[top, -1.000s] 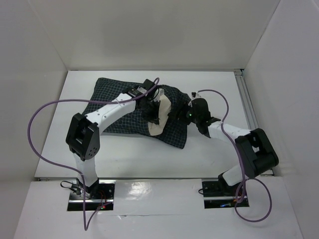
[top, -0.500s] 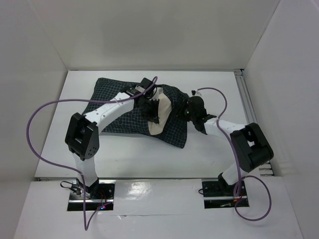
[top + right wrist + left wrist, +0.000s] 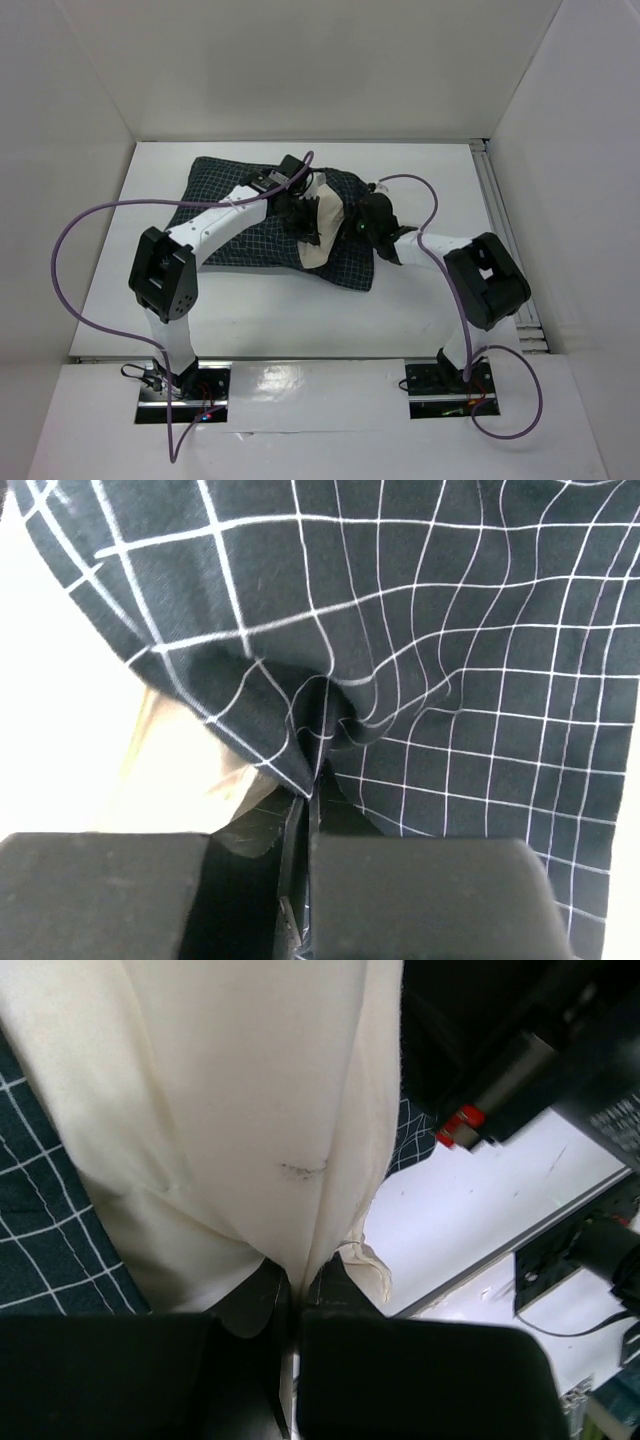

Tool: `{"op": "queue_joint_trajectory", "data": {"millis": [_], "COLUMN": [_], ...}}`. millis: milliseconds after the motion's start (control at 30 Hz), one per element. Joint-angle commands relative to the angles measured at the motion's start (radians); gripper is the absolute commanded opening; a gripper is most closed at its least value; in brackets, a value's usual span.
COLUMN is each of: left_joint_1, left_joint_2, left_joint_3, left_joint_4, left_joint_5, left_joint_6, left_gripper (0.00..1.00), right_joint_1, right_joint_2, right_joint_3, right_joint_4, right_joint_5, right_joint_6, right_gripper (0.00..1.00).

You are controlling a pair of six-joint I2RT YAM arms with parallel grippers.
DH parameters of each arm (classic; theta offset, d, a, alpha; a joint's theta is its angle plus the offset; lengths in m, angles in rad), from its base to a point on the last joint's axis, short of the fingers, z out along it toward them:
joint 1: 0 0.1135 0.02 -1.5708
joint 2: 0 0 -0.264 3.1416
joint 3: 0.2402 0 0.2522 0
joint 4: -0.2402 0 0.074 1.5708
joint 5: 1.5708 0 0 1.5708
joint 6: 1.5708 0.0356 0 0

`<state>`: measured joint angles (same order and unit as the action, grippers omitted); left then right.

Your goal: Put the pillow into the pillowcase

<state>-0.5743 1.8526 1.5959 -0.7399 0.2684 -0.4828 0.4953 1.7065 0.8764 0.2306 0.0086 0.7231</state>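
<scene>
Right gripper (image 3: 308,810) now sits further left than a second ago, clenched on a fold of the pillowcase (image 3: 240,215). Left gripper (image 3: 290,1295) pinches the pillow (image 3: 240,1110), whose cream end juts from the pillowcase mouth on the worktop (image 3: 430,175).

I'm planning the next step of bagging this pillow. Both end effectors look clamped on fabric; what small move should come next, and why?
Probably draw the right end effector, shut on a fold of the pillowcase, toward the left end effector, which pinches the pillow. A cream patch of pillow shows uncovered between them, so that pull should bring the case over it.
</scene>
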Motion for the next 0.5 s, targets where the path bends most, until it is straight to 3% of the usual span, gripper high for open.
{"op": "queue_joint_trajectory", "data": {"millis": [0,67,267,467], "left_joint_1": [0.033,0.046,0.068,0.048], "left_joint_2": [-0.078,-0.078,-0.021,0.066], "left_joint_3": [-0.005,-0.014,-0.014,-0.014], "left_joint_4": [0.111,0.138,0.237,0.300], "left_joint_5": [0.045,0.045,-0.038,-0.122], "left_joint_6": [-0.062,-0.102,-0.204,-0.286], "left_gripper": [0.00,0.00,0.00,0.00], "right_joint_1": [0.006,0.006,0.028,0.080], "right_joint_2": [-0.112,-0.168,-0.410,-0.507], "right_joint_3": [-0.020,-0.048,-0.186,-0.137], "right_joint_4": [-0.016,-0.025,0.012,-0.008], "right_joint_5": [0.039,-0.013,-0.393,-0.682], "right_joint_6": [-0.037,-0.089,-0.264,-0.320], "right_gripper": [0.00,0.00,0.00,0.00]}}
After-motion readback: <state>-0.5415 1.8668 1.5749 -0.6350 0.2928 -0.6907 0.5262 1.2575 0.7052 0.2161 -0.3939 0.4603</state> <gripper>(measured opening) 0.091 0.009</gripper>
